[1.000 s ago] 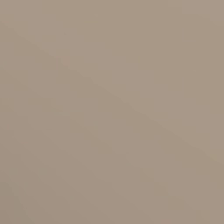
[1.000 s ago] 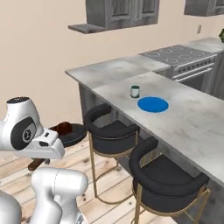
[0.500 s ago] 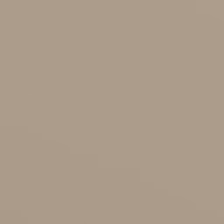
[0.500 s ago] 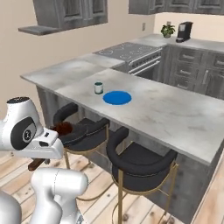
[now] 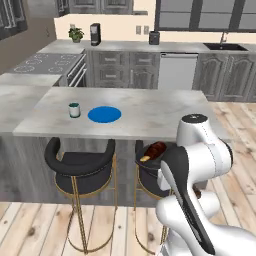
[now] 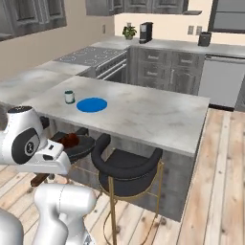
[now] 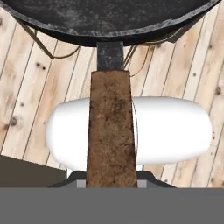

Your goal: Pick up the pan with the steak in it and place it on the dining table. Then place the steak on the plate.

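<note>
The black pan (image 6: 80, 145) hangs low in front of the dining table (image 6: 143, 115), below its top and over a stool. The reddish-brown steak (image 6: 70, 139) lies in the pan, and from the left base it shows as steak (image 5: 155, 149) in pan (image 5: 159, 156) just behind my arm. My gripper (image 7: 112, 181) is shut on the brown handle (image 7: 111, 131), with the pan's dark inside (image 7: 112, 19) above it in the hand view. The blue plate (image 5: 104, 114) (image 6: 92, 105) lies flat on the table's left part, apart from the pan.
A teal-banded mug (image 5: 74, 110) (image 6: 70, 97) stands just left of the plate. Black stools (image 5: 80, 162) (image 6: 125, 165) with gold legs sit tucked under the table's near edge. The stovetop (image 6: 88, 55) and counters are beyond. Wood floor lies open to the right.
The base has driven and turned, so both base views shifted: the left one went from blank wall to the kitchen, and the table now faces me. The pan stays held.
</note>
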Controlling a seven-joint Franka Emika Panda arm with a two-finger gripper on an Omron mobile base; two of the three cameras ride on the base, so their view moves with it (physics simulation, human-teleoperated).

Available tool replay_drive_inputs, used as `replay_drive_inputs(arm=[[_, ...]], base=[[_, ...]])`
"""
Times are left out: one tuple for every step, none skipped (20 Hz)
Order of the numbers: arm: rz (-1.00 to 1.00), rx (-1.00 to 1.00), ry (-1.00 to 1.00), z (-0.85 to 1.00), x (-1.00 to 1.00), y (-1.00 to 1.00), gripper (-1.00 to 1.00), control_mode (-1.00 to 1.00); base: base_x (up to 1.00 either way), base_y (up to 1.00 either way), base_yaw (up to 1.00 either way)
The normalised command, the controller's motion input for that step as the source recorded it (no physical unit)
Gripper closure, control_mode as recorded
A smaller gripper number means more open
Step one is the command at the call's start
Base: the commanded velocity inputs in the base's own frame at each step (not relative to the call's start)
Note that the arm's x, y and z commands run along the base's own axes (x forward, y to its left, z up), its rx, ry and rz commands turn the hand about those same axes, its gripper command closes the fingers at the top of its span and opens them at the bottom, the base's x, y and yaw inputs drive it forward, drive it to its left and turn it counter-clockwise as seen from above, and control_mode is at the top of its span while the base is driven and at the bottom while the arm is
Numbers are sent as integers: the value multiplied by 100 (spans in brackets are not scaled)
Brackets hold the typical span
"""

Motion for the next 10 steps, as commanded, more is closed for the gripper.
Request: replay_drive_inputs(arm=[[0,0,0,0,0,0,100,100],[0,0,0,0,0,0,100,100],[0,0,0,0,0,0,100,100],[0,0,0,0,0,0,100,100],[0,0,0,0,0,0,100,100],[0,0,0,0,0,0,100,100],[0,0,0,0,0,0,100,100],[0,0,0,0,0,0,100,100],[0,0,0,0,0,0,100,100],[0,0,0,0,0,0,100,100]], base=[[8,4,-44],[8,4,-44],[8,5,-44],[8,5,-44],[8,5,-44],[8,6,-44],[8,7,-44],[7,8,-44],[11,11,-43],[19,31,-36]])
